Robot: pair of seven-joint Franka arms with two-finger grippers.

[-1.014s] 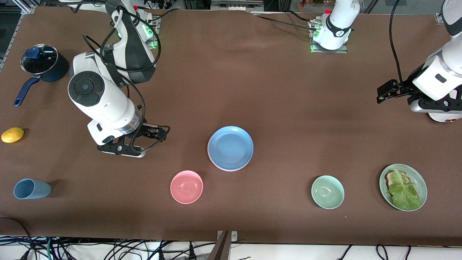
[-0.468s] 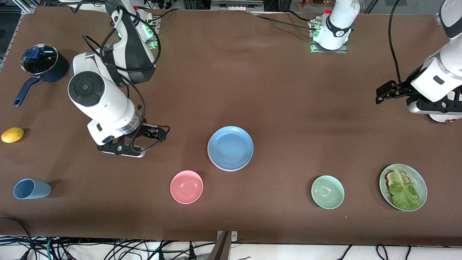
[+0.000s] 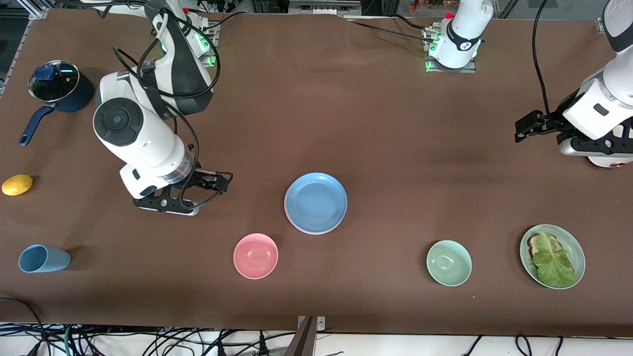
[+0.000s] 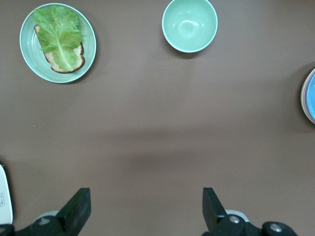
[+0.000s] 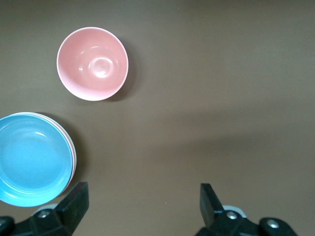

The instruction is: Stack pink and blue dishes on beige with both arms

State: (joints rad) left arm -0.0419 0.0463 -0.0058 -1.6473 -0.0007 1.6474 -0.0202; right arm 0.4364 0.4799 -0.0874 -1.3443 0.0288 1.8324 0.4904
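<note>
Blue plate (image 3: 315,201) sits mid-desk, top of a stack; a pink rim (image 3: 296,225) peeks out under its edge nearest the front camera, and the right wrist view shows pale layered rims (image 5: 70,147) beneath the blue, so pink looks to be under it. You cannot confirm the beige plate from these views: it is covered if it is there at all. Judgement: stacking appears done, or nearly so, with nothing left in either claw. Right claw (image 3: 217,182) hangs released, fingers wide, over bare desk beside the stack toward the right arm's end, holding nothing. Left claw (image 3: 525,127) is likewise spread and empty, up over the desk at the left arm's end, well apart from the stack; that arm looks to be waiting. Around the stack: pink bowl (image 3: 255,255) nearer the front camera, pale green bowl (image 3: 449,263) toward the left arm's end, a green plate with bread and lettuce (image 3: 552,256) past that. Blue cup (image 3: 43,259), lemon (image 3: 17,184) and lidded pot (image 3: 57,86) sit at the right arm's end, untouched. What remains, if anything: you check that beige really sits at the bottom.
</note>
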